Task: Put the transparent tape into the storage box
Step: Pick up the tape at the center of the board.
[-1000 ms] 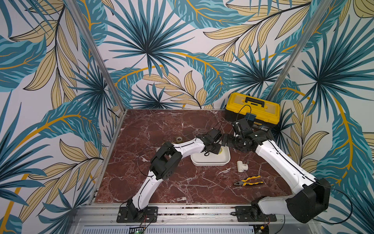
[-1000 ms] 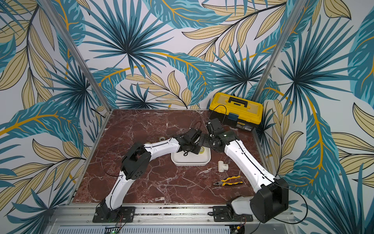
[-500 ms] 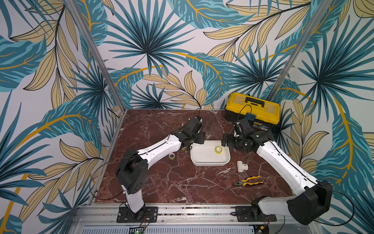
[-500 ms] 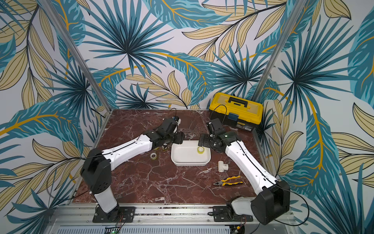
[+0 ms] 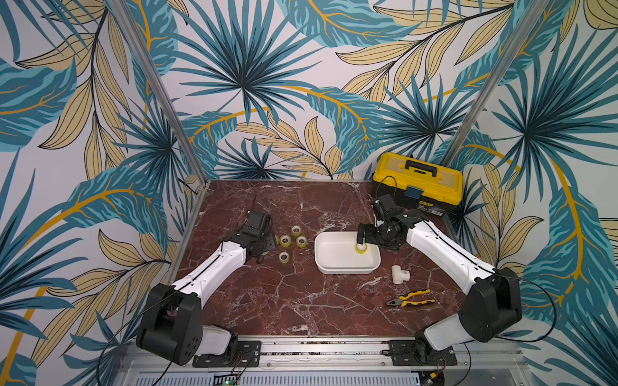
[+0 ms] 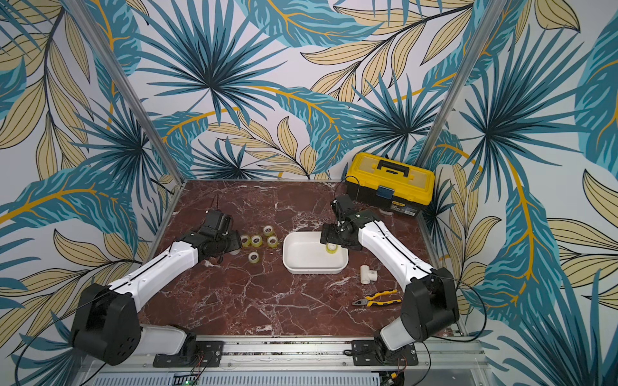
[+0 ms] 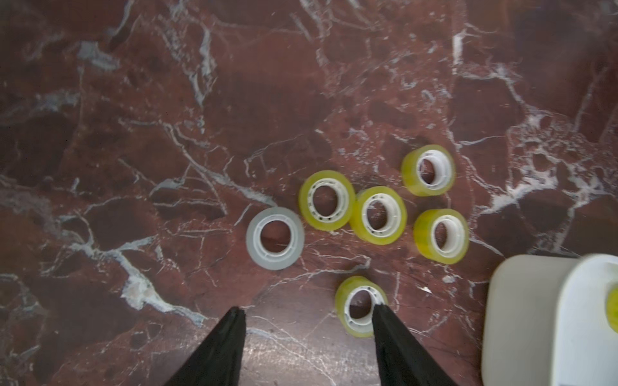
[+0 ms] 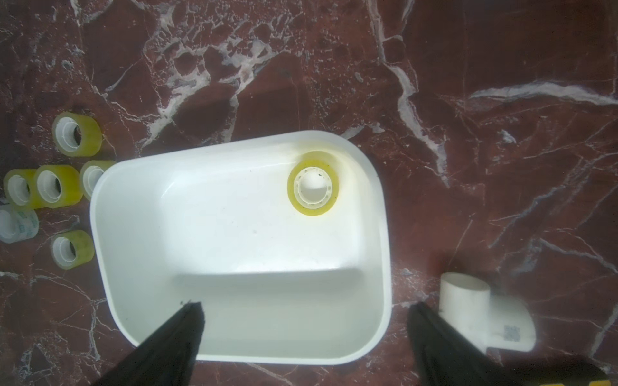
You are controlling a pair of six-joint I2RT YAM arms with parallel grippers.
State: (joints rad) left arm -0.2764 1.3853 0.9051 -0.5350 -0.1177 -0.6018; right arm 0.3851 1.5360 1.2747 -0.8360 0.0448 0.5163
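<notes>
Swinging back from the storage box [image 5: 347, 270], the left end effector [image 7: 308, 306] hovered, jaws apart and empty, over six transparent tape rolls [image 7: 359, 214] at the box's nine o'clock; one roll [image 5: 361, 248] lay inside; the right end effector [image 8: 306, 304] gaped, empty.

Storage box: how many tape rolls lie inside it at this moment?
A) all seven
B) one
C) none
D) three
B: a single yellowish roll lies inside the storage box, near one corner, while the six other rolls sit outside it on the marble table.
</notes>
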